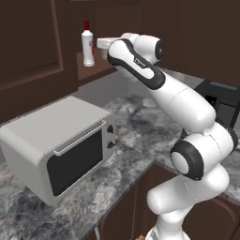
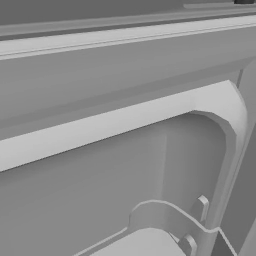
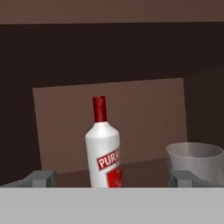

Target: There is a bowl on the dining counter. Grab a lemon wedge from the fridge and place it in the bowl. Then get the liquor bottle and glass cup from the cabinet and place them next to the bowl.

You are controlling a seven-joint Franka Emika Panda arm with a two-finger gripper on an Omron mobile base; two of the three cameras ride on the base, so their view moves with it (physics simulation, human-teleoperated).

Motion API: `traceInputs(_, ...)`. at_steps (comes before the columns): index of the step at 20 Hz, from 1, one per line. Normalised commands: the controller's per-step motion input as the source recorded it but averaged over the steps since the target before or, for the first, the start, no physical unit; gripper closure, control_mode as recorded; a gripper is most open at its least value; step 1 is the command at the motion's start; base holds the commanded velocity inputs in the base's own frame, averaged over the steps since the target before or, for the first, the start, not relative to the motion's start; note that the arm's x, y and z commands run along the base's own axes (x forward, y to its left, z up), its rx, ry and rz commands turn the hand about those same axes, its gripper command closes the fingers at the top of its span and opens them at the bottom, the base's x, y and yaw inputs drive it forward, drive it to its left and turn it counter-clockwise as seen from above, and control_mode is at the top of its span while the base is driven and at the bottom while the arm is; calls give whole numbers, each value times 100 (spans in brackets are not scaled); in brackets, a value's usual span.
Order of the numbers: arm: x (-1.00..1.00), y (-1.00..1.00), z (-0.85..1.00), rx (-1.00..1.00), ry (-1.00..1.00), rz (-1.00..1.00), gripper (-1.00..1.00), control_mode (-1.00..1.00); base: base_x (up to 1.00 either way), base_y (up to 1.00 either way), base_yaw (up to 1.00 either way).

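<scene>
Hand view: the gripper (image 3: 109,178), jaws wide and empty, faces the bottle (image 3: 104,146) and cup (image 3: 196,161) in the cabinet (image 3: 109,118), neither fetched yet; bowl and lemon unseen.

liquor bottle (image 3: 103,148), red label reads "PURA"

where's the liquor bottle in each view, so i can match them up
Left base view: bottle upright at upper left, on the cabinet shelf, just left of the arm's hand.
Right base view: not in it; grey panels.
Hand view: bottle centre, between the open fingertips, cup at right.
Shared landmark: the shelf.
</scene>
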Motion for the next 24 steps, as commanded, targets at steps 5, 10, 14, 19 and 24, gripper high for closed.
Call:
traceInputs(5,30,35,-5,0,6,0,-100,-100,0,0,0)
traceInputs(10,29,34,-5,0,8,0,-100,-100,0,0,0)
traceInputs(14,24,23,-3,0,6,0,-100,-100,0,0,0)
traceInputs(19,23,25,-2,-1,3,0,-100,-100,0,0,0)
traceInputs(24,8,17,0,-3,0,0,-100,-100,0,0,0)
